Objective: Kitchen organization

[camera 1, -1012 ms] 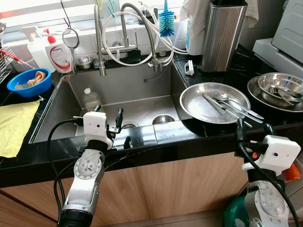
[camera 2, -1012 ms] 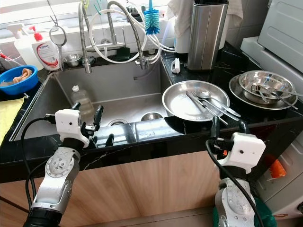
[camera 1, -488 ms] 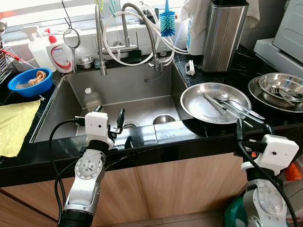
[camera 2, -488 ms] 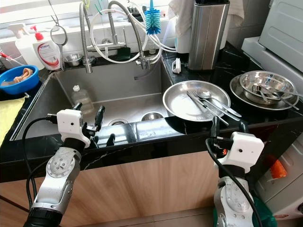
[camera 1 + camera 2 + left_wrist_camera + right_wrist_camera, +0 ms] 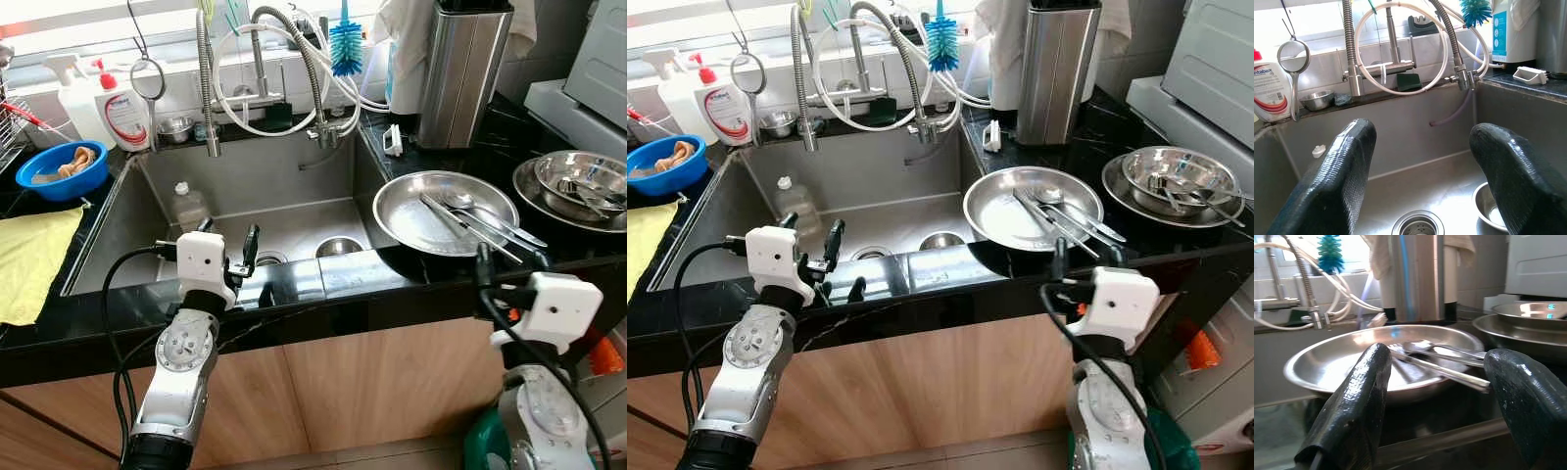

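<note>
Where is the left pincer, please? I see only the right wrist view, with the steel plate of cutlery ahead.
Observer: The left pincer hovers open over the front edge of the sink.
Operator: Thank you. Is anything inside the sink?
Observer: A small steel bowl sits beside the drain, and a clear plastic bottle stands near the left wall.
Operator: And what is on the counter left of it?
Observer: A yellow cloth lies there, with a blue bowl behind it.
</note>
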Robot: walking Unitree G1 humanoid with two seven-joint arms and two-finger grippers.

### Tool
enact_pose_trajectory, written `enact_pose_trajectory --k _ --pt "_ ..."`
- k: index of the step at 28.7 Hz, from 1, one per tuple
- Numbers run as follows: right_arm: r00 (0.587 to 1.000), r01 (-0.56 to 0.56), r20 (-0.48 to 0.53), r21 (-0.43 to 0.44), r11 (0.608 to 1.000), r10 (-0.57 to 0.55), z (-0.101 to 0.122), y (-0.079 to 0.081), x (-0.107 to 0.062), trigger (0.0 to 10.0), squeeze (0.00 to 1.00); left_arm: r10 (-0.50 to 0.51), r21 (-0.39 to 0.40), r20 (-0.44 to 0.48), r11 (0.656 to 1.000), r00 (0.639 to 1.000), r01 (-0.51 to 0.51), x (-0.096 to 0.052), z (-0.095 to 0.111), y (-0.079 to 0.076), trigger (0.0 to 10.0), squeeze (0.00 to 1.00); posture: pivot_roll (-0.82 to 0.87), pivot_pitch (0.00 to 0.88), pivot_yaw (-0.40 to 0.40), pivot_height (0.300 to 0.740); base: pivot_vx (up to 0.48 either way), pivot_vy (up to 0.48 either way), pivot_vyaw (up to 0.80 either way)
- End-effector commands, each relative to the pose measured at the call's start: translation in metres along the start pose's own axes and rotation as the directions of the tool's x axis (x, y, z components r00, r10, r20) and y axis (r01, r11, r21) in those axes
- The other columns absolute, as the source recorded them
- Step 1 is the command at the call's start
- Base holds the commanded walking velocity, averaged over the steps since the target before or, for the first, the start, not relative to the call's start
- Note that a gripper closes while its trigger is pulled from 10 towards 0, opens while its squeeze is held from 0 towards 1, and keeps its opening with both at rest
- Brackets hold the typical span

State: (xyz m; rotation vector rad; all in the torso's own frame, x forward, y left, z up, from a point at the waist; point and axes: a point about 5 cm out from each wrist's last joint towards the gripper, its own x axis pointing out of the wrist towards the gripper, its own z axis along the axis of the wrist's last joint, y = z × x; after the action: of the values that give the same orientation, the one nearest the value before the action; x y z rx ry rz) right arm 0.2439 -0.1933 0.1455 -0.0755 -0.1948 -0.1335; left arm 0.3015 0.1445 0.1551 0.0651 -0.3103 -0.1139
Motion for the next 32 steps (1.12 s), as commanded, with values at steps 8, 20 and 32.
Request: enact_pose_trajectory --k 8,20,32 --pt "1.0 -0.007 0.006 -0.001 1.0 0.007 0.002 0.002 -0.002 10.0 0.0 -0.011 0.03 -0.004 1.0 1.0 0.011 -0.002 -0.002 0.001 10.0 0.0 -0.15 0.0 0.103 0.74 0.0 0.0 0.0" --pt "1.0 -0.005 -0.029 -0.013 1.0 0.004 -0.004 0.001 -0.001 10.0 0.0 -0.012 0.026 -0.001 1.0 1.0 0.012 -0.001 -0.002 0.0 10.0 0.0 -0.15 0.0 0.102 0.74 0.0 0.0 0.0" --pt "0.998 0.04 -0.056 -0.023 0.999 -0.041 -0.008 -0.005 0.001 10.0 0.0 -0.019 0.027 0.003 0.999 1.0 0.019 -0.001 -0.002 -0.001 10.0 0.0 -0.15 0.0 0.104 0.74 0.0 0.0 0.0"
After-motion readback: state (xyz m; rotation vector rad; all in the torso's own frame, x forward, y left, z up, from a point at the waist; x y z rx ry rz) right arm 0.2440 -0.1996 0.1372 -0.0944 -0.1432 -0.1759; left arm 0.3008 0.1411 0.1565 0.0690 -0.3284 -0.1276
